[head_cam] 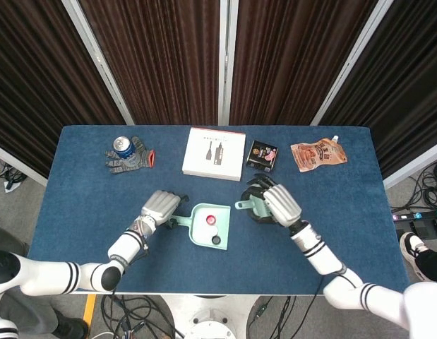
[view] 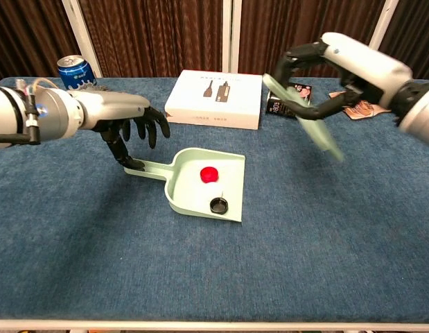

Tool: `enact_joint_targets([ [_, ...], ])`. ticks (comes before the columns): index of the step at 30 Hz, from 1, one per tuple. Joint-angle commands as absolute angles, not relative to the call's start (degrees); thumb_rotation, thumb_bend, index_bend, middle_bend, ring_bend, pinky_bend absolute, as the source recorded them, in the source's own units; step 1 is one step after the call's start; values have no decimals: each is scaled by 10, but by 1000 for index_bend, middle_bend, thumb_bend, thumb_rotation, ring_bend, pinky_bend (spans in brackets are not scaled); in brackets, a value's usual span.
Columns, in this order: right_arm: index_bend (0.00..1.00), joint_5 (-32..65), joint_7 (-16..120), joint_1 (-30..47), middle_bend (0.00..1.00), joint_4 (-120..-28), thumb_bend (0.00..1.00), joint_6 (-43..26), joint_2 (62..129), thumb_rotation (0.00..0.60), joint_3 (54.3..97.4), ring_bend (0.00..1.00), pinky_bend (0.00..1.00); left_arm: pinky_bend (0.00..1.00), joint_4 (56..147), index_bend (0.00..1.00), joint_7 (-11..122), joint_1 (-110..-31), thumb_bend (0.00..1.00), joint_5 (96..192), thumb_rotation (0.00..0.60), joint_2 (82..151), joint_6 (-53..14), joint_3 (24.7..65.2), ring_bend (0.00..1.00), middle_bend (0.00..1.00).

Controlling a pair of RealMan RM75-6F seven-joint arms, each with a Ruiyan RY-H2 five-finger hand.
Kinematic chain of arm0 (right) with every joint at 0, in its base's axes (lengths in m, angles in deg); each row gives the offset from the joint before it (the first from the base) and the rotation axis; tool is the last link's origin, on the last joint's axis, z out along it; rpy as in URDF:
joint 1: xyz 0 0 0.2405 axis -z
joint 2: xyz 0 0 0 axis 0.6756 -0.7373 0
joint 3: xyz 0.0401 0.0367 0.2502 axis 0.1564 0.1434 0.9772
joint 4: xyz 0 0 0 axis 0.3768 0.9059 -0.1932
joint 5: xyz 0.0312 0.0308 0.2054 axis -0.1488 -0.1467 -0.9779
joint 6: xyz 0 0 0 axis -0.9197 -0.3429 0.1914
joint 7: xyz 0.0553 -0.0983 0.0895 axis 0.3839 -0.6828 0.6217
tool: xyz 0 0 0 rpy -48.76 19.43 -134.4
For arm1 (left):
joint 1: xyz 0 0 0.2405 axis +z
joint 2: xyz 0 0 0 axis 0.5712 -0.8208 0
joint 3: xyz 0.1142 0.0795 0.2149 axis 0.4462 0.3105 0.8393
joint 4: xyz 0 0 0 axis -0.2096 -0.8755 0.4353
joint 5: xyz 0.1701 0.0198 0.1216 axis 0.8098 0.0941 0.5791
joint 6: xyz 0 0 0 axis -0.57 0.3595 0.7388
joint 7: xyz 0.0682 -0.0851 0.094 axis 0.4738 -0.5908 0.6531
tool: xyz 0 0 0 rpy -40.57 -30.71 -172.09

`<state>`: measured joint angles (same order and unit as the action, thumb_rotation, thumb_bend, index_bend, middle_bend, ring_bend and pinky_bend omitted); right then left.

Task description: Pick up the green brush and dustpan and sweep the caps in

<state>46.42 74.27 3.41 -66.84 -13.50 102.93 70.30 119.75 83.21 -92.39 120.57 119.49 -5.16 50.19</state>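
The head view looked steeply down from high above on the whole bench (head_cam: pixel 77 212), curtains at 12 o'clock. The chest view sat low and close at the near edge, facing the curtains. Both shared the dustpan (head_cam: pixel 210 224) (view: pixel 200 184).
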Motion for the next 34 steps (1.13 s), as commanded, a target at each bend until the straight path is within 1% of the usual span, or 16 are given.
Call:
enact_joint_targets([
  [1, 534, 452, 625, 32, 493, -737, 525, -40, 928, 600, 663, 136, 70, 319, 1211, 205, 809, -896, 269, 1242, 600, 1174, -88, 500, 228, 301],
  [2, 501, 446, 601, 31, 469, -743, 495, -26, 920, 600, 661, 115, 58, 306, 1213, 205, 802, -889, 265, 1253, 600, 1168, -97, 500, 217, 301],
  [4, 388, 429, 552, 32, 389, -756, 402, -5, 913, 600, 658, 50, 21, 294, 1213, 205, 785, -870, 241, 1278, 600, 1158, -120, 500, 208, 300],
  [5, 359, 419, 534, 33, 368, -762, 382, 5, 914, 600, 658, 34, 15, 290, 1209, 205, 777, -860, 219, 1294, 600, 1153, -131, 502, 208, 299],
  [6, 307, 411, 522, 33, 333, -766, 353, 13, 916, 600, 658, 13, 7, 288, 1207, 205, 773, -853, 207, 1305, 600, 1148, -139, 504, 208, 299],
  [10, 170, 392, 479, 36, 252, -771, 327, 26, 925, 600, 658, 0, 0, 265, 1194, 205, 743, -823, 139, 1350, 600, 1123, -171, 503, 207, 298],
  [14, 138, 383, 467, 54, 227, -770, 327, -8, 926, 600, 668, 0, 0, 262, 1199, 205, 709, -783, 102, 1388, 600, 1089, -201, 513, 208, 298],
  [16, 136, 379, 483, 75, 248, -771, 327, -45, 914, 600, 675, 5, 10, 262, 1199, 209, 695, -756, 100, 1406, 600, 1070, -227, 522, 208, 298],
  [19, 133, 372, 517, 113, 271, -773, 327, -98, 879, 600, 677, 28, 63, 258, 1194, 218, 667, -707, 96, 1429, 600, 1047, -271, 537, 208, 298],
  [23, 133, 359, 548, 176, 255, -778, 327, -166, 827, 600, 670, 29, 71, 233, 1180, 219, 619, -641, 72, 1459, 600, 1016, -316, 563, 207, 298],
  [27, 133, 347, 597, 246, 218, -793, 327, -241, 788, 600, 665, 24, 72, 216, 1159, 219, 569, -572, 63, 1482, 600, 1006, -370, 579, 207, 298],
  [32, 133, 355, 638, 315, 206, -807, 327, -316, 773, 600, 653, 15, 73, 211, 1172, 219, 559, -500, 63, 1514, 600, 1006, -441, 593, 208, 297],
  [34, 133, 362, 650, 332, 206, -808, 327, -337, 775, 600, 652, 12, 73, 209, 1180, 222, 561, -480, 63, 1522, 600, 1007, -459, 596, 207, 297],
])
